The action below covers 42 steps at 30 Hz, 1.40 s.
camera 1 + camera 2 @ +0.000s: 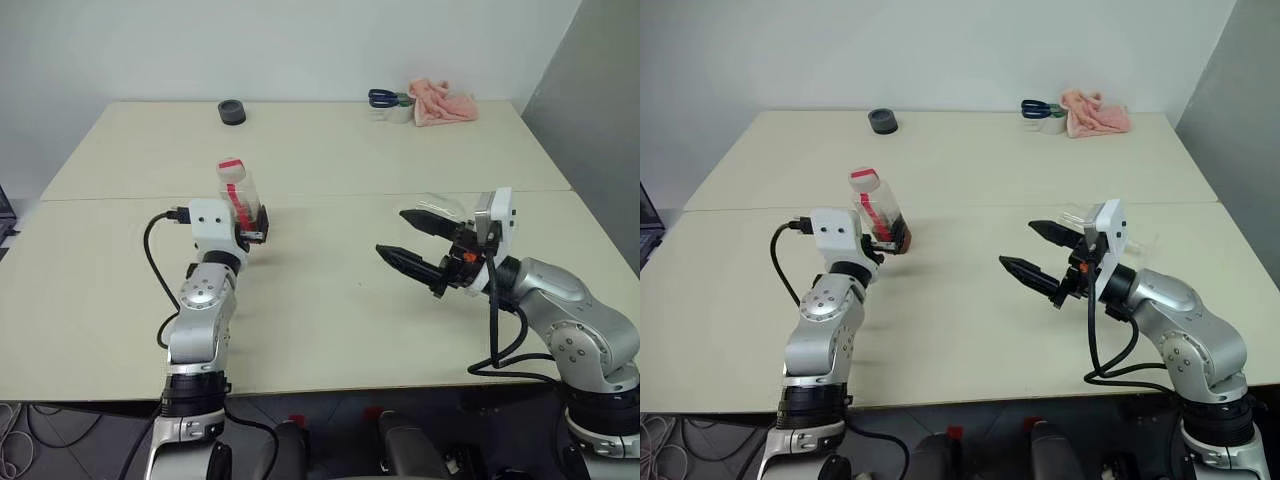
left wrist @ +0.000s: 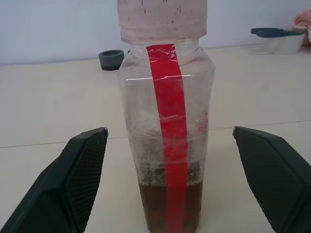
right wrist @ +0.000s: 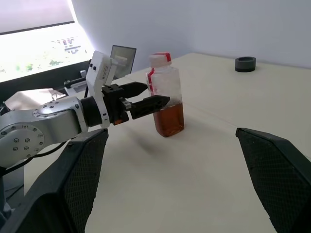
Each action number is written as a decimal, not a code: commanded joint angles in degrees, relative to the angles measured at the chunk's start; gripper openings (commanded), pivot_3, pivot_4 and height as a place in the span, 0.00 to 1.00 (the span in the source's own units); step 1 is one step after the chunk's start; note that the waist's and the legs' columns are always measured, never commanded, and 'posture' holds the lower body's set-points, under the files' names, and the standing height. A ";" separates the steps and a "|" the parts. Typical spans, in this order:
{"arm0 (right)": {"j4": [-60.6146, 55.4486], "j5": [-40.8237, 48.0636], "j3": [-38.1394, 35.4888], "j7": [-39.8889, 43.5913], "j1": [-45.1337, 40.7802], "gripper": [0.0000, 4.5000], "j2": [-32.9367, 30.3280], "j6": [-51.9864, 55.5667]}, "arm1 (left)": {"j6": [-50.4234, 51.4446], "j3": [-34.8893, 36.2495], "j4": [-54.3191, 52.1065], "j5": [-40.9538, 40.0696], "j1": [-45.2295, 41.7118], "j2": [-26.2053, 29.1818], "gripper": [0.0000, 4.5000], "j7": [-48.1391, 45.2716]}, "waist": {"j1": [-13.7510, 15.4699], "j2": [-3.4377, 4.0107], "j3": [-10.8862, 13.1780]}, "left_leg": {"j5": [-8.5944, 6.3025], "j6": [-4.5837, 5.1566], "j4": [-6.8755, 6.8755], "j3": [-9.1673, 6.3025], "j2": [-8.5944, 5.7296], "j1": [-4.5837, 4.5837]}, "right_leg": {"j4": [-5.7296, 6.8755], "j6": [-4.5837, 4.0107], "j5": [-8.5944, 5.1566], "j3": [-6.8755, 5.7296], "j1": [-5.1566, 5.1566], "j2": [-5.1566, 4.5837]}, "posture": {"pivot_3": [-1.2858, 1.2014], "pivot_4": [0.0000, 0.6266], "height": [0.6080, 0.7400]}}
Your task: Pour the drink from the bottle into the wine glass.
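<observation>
Left wrist view: bottle (image 2: 166, 121) between open left gripper (image 2: 180, 182) fingers.

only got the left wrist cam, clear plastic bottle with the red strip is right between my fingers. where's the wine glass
Observer: The clear stemmed wine glass is over on the robot's right side of the pale table, just behind the right gripper and partly hidden by it.
Operator: is right holding it
Observer: No. The right gripper's two black fingers are spread open with nothing between them. I cannot tell whether the glass touches the gripper.
Operator: bottle standing ok from outside
Observer: Yes, in the right wrist view the bottle stands upright on the table, with the left gripper level at its side.
</observation>
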 commanded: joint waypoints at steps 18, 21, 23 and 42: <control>-3.69 2.36 -2.19 -3.30 0.36 1.00 -0.46 0.06 | -14.74 0.96 20.90 -0.15 -12.72 3.28 0.99 -2.06 | 0.03 -0.01 0.00 | 0.00 0.00 0.00 -0.04 -0.01 -0.03 | -0.01 0.00 0.00 -0.05 0.00 -0.02 | 0.52 0.24 1.00; -3.82 2.56 -2.25 -3.65 0.45 1.00 -0.52 0.10 | -16.10 0.83 23.08 -0.24 -13.69 3.38 0.99 -2.82 | 0.02 -0.01 0.00 | 0.00 0.00 0.00 -0.05 -0.02 -0.03 | 0.00 0.00 0.00 -0.06 0.00 -0.02 | 0.52 0.24 1.00; -3.84 2.69 -2.32 -3.78 0.49 1.00 -0.60 0.13 | -16.86 0.65 24.03 -0.25 -14.31 3.47 0.99 -3.40 | 0.02 -0.01 0.00 | 0.00 0.00 0.00 -0.04 -0.02 -0.03 | 0.00 0.00 0.00 -0.06 0.00 -0.02 | 0.52 0.24 1.00; -3.63 2.50 -1.99 -3.74 1.18 1.00 -0.72 -0.16 | -20.17 1.66 25.10 -3.01 -14.86 3.36 0.64 -5.29 | 0.02 -0.01 0.00 | 0.00 0.00 0.00 -0.10 -0.01 -0.05 | 0.01 0.00 0.00 -0.11 0.00 -0.03 | 0.52 0.24 1.00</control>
